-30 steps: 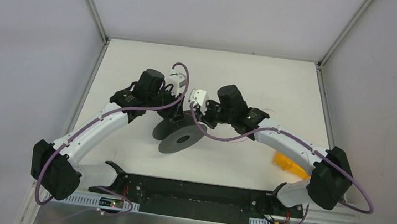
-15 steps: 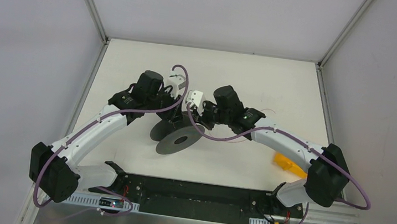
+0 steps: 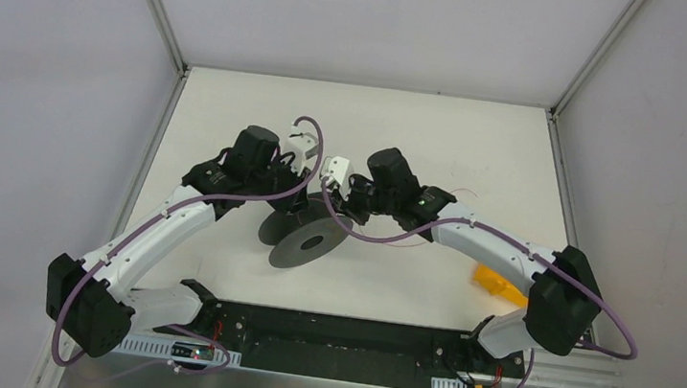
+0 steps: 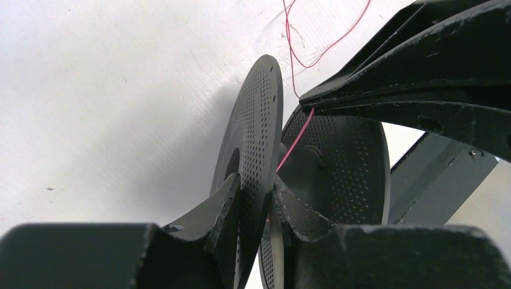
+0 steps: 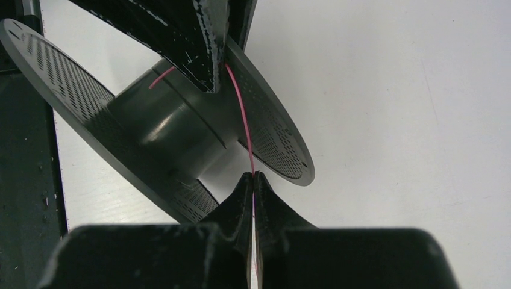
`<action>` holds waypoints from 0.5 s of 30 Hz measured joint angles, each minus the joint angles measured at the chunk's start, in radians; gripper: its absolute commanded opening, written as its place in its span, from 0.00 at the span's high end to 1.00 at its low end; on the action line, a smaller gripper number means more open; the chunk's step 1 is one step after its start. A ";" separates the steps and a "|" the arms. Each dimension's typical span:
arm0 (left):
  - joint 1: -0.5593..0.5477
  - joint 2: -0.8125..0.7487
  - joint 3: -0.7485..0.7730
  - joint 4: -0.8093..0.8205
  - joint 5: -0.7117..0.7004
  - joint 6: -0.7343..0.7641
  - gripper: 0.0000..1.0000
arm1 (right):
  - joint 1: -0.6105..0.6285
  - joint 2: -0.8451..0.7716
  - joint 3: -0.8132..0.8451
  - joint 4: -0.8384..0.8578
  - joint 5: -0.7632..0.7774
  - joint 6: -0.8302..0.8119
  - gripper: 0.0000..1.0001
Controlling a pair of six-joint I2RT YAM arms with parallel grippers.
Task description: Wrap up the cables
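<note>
A dark grey two-flanged spool point(image 3: 306, 235) stands tilted on the white table between both arms. My left gripper point(image 4: 256, 183) is shut on one perforated flange point(image 4: 256, 114), with a finger on each side of it. The cable point(image 5: 244, 129) is a thin pink strand. It runs from the spool's core point(image 5: 163, 129) straight into my right gripper point(image 5: 253, 176), which is shut on it just above the spool. In the left wrist view the right fingertips point(image 4: 313, 96) pinch the cable point(image 4: 295, 135) over the core. Slack cable point(image 4: 313, 42) lies looped on the table beyond.
A yellow object point(image 3: 501, 283) lies on the table under the right forearm. A black rail point(image 3: 334, 342) runs along the near edge between the arm bases. Metal frame posts point(image 3: 157, 6) border the white table point(image 3: 423, 135).
My left gripper has closed onto the spool's flange. Both arms and the spool have shifted slightly to the left. The right gripper stays shut on the cable.
</note>
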 measured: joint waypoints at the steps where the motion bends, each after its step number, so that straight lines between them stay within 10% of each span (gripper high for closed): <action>1: 0.000 0.000 0.000 -0.001 0.000 0.001 0.84 | 0.000 0.003 0.001 -0.001 -0.001 0.000 1.00; 11: 0.000 0.003 -0.005 -0.036 0.008 0.048 1.00 | -0.002 0.012 0.015 0.019 0.002 0.003 1.00; 15: 0.000 0.000 -0.006 -0.036 0.011 0.059 1.00 | 0.000 0.012 0.015 0.019 0.002 0.006 0.85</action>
